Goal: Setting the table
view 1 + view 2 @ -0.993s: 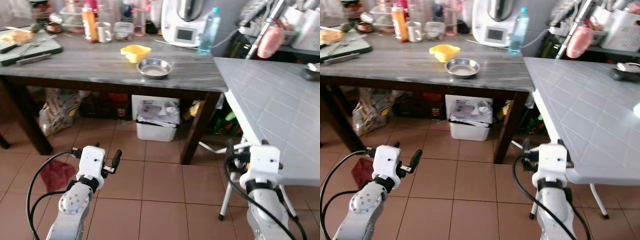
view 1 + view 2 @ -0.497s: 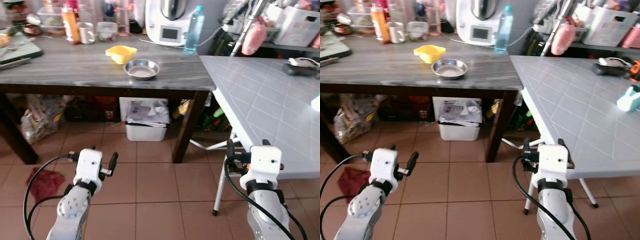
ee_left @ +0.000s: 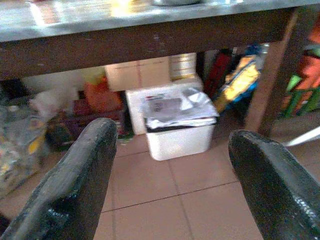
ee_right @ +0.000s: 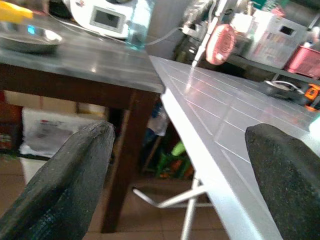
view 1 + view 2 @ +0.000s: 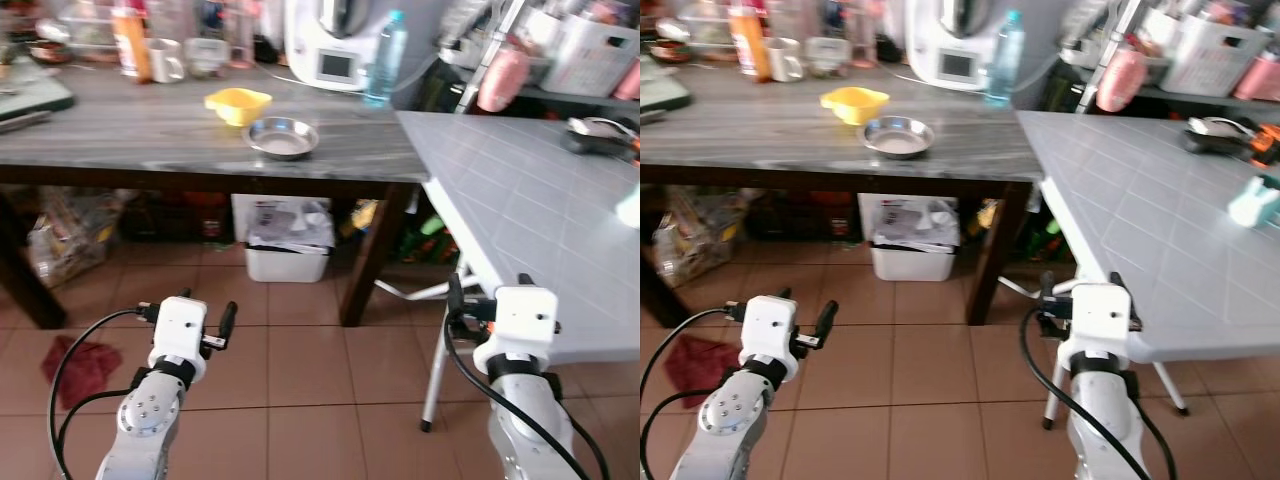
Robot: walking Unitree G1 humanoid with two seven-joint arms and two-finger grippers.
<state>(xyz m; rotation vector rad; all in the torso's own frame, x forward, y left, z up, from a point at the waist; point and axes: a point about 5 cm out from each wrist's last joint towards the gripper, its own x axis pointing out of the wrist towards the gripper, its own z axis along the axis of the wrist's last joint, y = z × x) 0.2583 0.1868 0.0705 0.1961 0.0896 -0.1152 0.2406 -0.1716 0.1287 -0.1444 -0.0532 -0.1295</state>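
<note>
A dark grey worktop [image 5: 180,130] is standing ahead, carrying a steel bowl [image 5: 282,137] with a yellow bowl [image 5: 238,105] just behind it, a water bottle [image 5: 383,60], a white kitchen machine [image 5: 335,45], a mug [image 5: 166,60] and an orange bottle [image 5: 128,42] further back. A white bin [image 5: 288,237] is sitting underneath. A pale folding worktop [image 5: 530,200] is meeting its right end, bearing a dark object [image 5: 598,135] at the far side. A red cloth [image 5: 76,366] is lying on the tiled floor [image 5: 320,380]. The left gripper [image 3: 170,185] is hanging high over the tiles, jaws wide apart and holding nothing, pointing toward the bin. The right gripper [image 4: 175,180] is hovering beside the pale worktop's near edge, jaws wide apart and holding nothing.
</note>
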